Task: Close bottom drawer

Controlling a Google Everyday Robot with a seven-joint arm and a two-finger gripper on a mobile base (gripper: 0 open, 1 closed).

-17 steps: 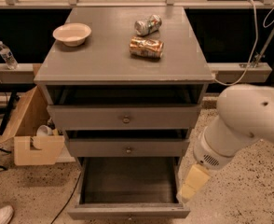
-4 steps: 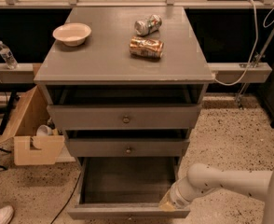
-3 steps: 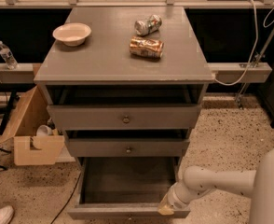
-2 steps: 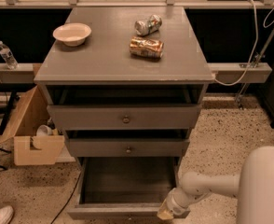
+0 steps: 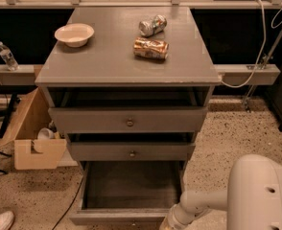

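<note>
Camera view. Bottom drawer (image 5: 117, 218) is pulled out, well forward of the worktop's (image 5: 112, 68) front edge, dark inside. Gripper (image 5: 166, 224) is at the drawer's front right corner; whether it is open or closed cannot be told. Bowl (image 5: 74, 34) sits near the rear left corner, and two crushed cans (image 5: 151, 48) lie toward the rear right.

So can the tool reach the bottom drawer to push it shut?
Probably yes. The tool is low at the picture's bottom edge, right by the front of the bottom drawer, at its right end. Nothing shows between them.
</note>
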